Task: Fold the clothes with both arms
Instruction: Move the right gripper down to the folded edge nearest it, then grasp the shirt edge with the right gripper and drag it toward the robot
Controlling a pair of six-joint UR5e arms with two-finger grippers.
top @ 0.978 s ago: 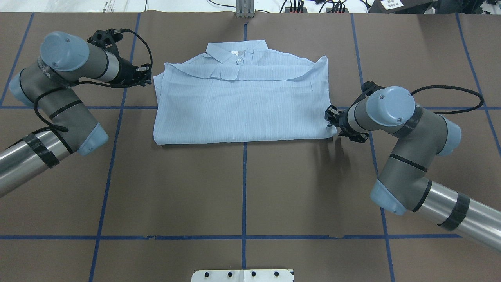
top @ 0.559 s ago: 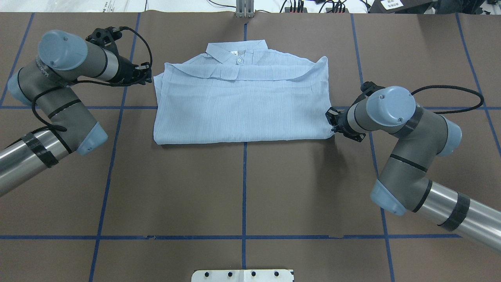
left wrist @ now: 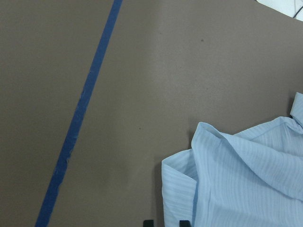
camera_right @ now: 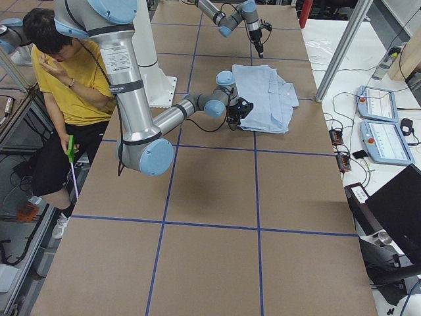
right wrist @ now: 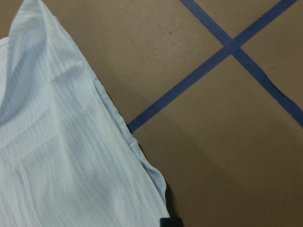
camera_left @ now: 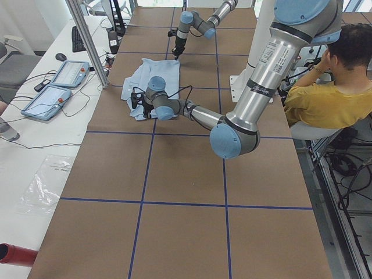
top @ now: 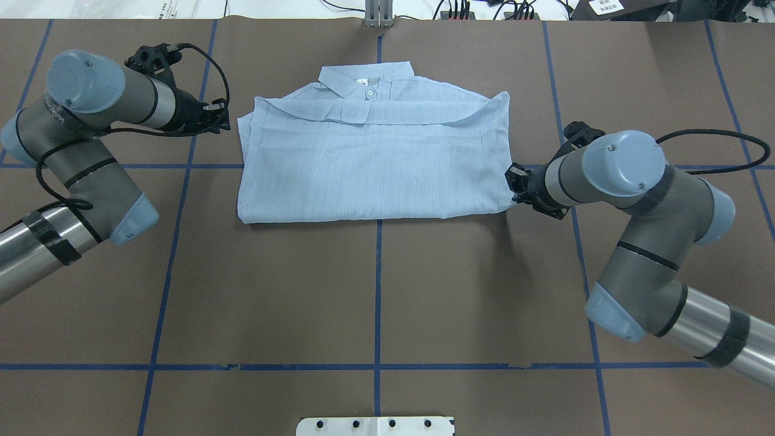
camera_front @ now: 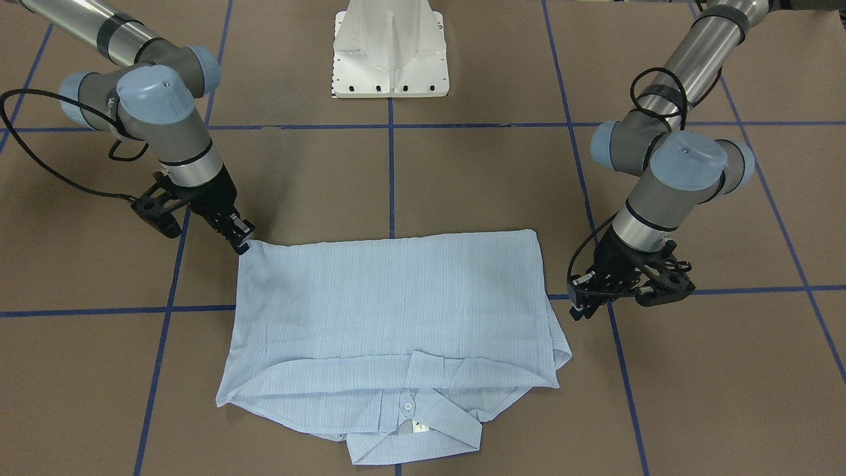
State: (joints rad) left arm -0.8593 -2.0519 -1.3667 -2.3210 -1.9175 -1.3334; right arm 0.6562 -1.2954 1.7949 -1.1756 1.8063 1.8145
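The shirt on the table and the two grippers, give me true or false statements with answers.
The shirt lies folded on the table. True.
Its collar is at the end nearest the pedestal base. False: it is at the end farthest from the pedestal base.
The right gripper is at a corner of the shirt. True.
The left gripper hangs over the shirt's middle. False: it is beside the shirt's edge, near the collar end.

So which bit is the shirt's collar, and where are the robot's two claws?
collar (top: 339,82): overhead view, on its left flap beside the button.
left gripper (top: 227,119): overhead view, midway between its fingertips.
right gripper (camera_front: 242,245): front-facing view, midway between its fingertips.
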